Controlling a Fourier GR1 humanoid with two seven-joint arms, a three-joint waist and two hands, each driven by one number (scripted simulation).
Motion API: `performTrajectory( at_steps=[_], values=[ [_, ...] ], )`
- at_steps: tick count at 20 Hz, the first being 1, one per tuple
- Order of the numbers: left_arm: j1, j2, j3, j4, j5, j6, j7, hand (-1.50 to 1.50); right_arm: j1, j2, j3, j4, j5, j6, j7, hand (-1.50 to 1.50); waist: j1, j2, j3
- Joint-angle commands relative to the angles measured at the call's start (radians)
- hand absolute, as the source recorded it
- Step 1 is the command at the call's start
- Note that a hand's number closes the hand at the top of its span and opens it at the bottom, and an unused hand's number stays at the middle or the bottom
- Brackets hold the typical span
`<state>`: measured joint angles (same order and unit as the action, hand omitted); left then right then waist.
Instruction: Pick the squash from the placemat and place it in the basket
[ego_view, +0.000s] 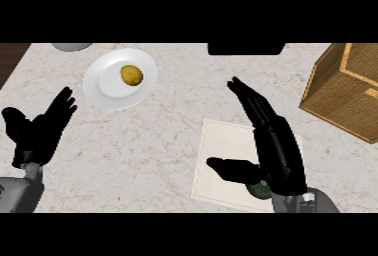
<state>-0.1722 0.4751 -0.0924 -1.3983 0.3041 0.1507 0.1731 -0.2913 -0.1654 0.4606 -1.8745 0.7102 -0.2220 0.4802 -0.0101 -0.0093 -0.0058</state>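
Note:
A cream placemat (225, 150) lies on the marble counter at the lower right of the middle. On its near edge a dark green squash (259, 190) shows only in part, hidden under my right hand (275, 145). That hand hangs over the placemat with fingers straight and pointing away, thumb spread to the left, holding nothing. The wicker basket (347, 90) stands at the far right, apart from the placemat. My left hand (38, 130) rests open at the left edge, fingers up.
A white plate (107, 87) with a yellow potato (131, 75) on it sits at the back left. A grey bowl's rim (71, 47) and a black object (246, 48) lie along the far edge. Dark wood shows at the far left corner.

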Motion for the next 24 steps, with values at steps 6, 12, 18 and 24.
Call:
performTrajectory(
  at_steps=[6, 12, 18, 24],
  values=[
    [0.011, 0.029, 0.033, -0.004, 0.017, -0.013, 0.021, 0.00, -0.194, -0.148, -0.092, -0.072, 0.191, 0.463, 0.569, -1.50, -0.019, -0.018, -0.004],
    [0.007, 0.034, 0.041, -0.005, 0.021, -0.033, 0.015, 0.00, -0.255, -0.108, -0.183, -0.193, -0.061, 0.794, 0.777, -1.50, -0.019, -0.010, 0.001],
    [0.018, 0.005, 0.045, 0.005, 0.011, -0.007, 0.004, 0.00, -0.173, -0.122, -0.260, -0.299, -0.280, 0.892, 0.834, -1.50, -0.031, -0.007, 0.002],
    [-0.017, -0.015, 0.035, 0.012, -0.008, 0.001, 0.017, 0.00, -0.060, -0.125, -0.311, -0.542, -0.425, 0.846, 0.930, -1.50, -0.032, -0.003, 0.003]
  ],
)
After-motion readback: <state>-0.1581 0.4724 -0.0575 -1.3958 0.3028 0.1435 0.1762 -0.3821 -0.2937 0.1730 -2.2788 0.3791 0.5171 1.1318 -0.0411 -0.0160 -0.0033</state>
